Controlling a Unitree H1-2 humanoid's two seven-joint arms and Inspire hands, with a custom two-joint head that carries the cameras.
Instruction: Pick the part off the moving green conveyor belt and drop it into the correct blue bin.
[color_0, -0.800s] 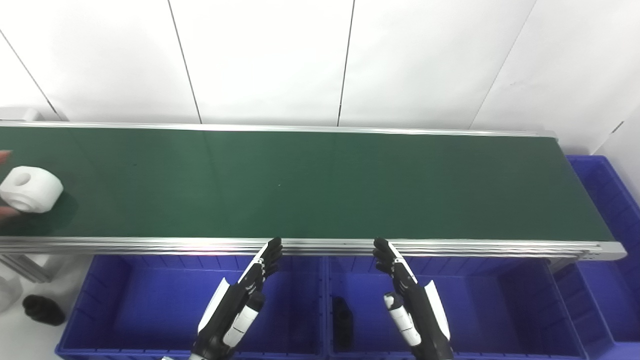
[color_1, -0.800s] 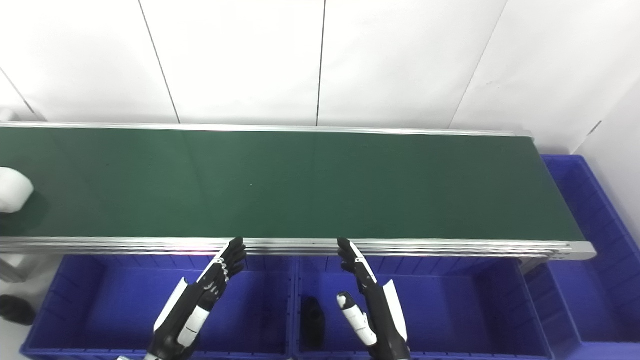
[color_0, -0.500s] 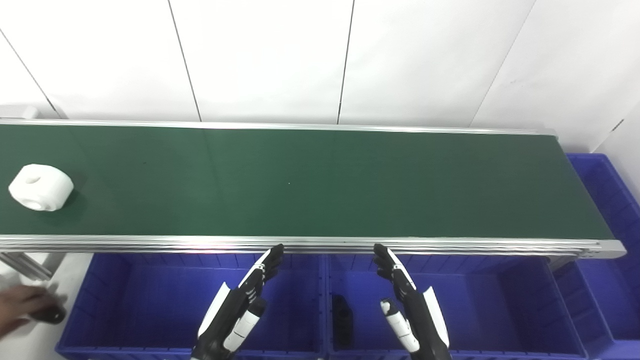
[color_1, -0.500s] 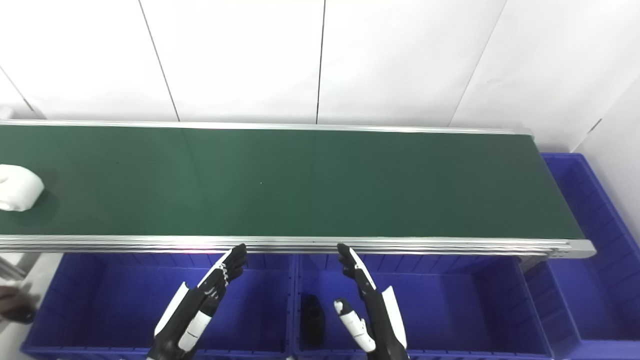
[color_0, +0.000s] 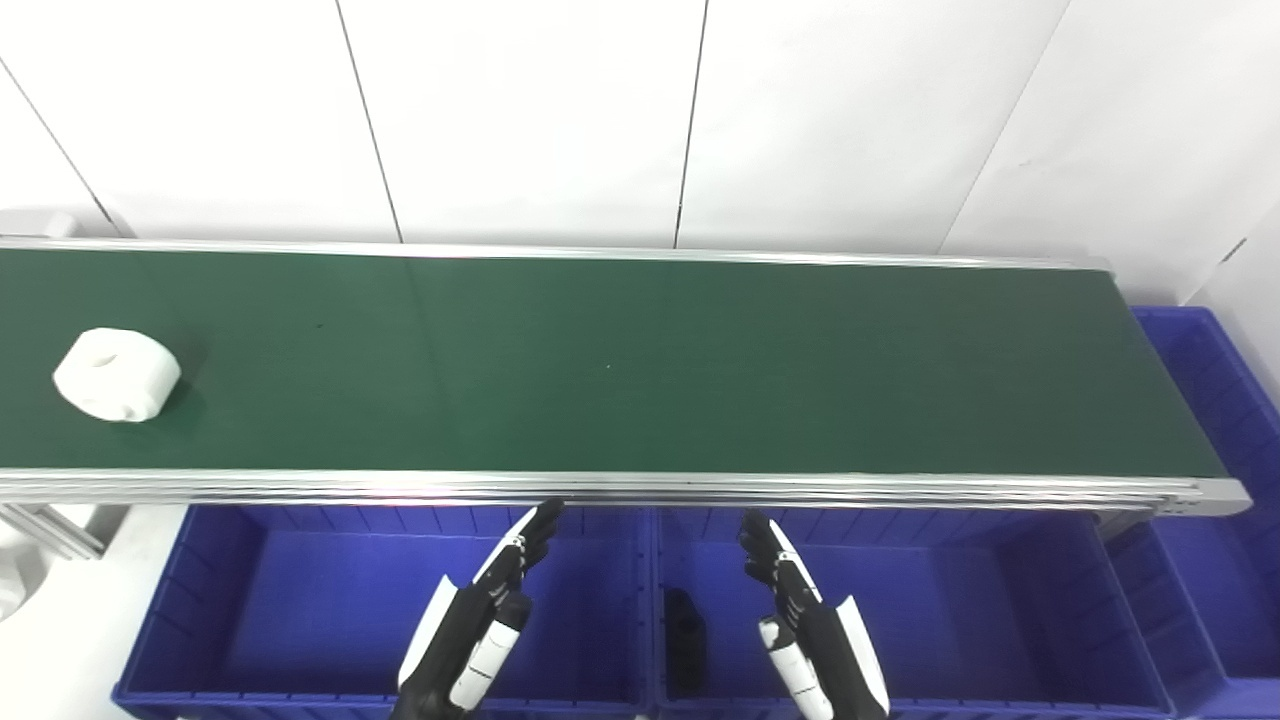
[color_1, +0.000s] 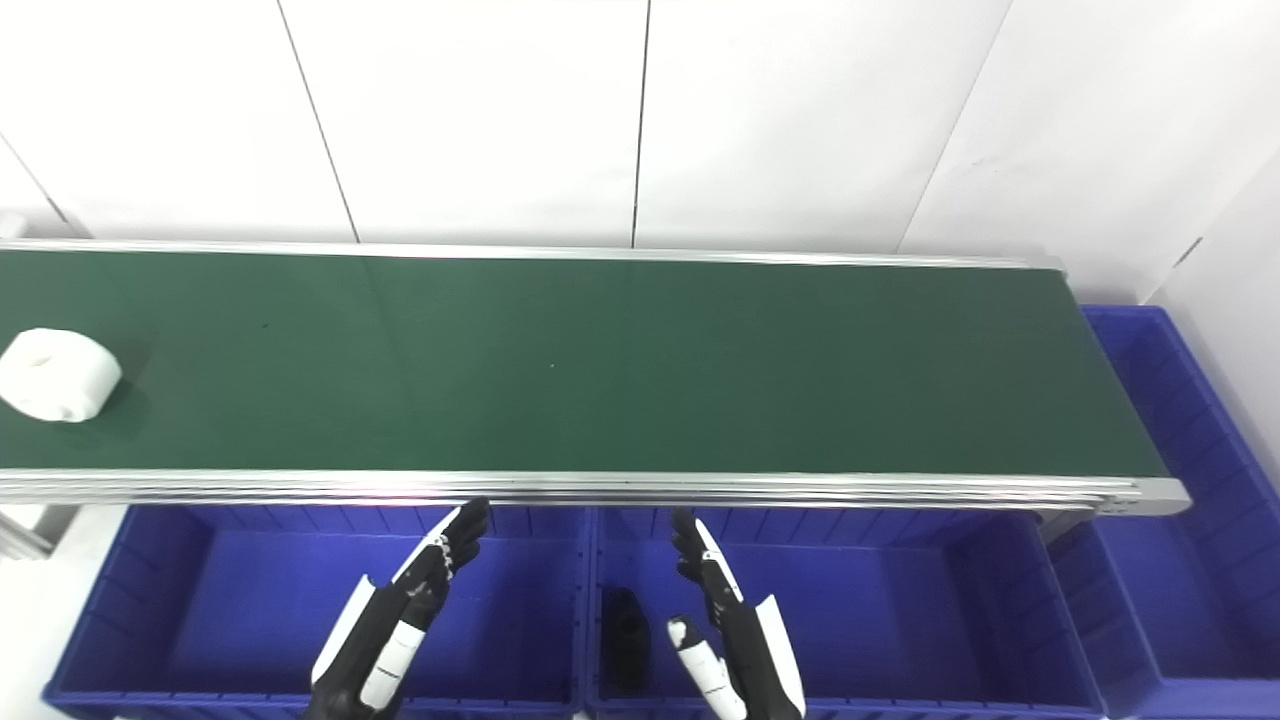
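Note:
A white round part (color_0: 117, 373) with a hole in its top lies on the green conveyor belt (color_0: 640, 365) at the far left; it also shows in the right eye view (color_1: 58, 374). My left hand (color_0: 480, 620) is open and empty, held over the left blue bin (color_0: 250, 610) below the belt's near rail. My right hand (color_0: 805, 625) is open and empty over the middle blue bin (color_0: 980, 610). Both hands are far to the right of the part.
A black part (color_0: 684, 640) lies in the middle blue bin near its left wall. Another blue bin (color_0: 1215, 400) stands past the belt's right end. The belt has aluminium rails (color_0: 640, 488) along both long edges. A white wall stands behind.
The white part has ridden the belt to the right. A person's hand at the left has left the view. Both my hands have dropped slightly lower.

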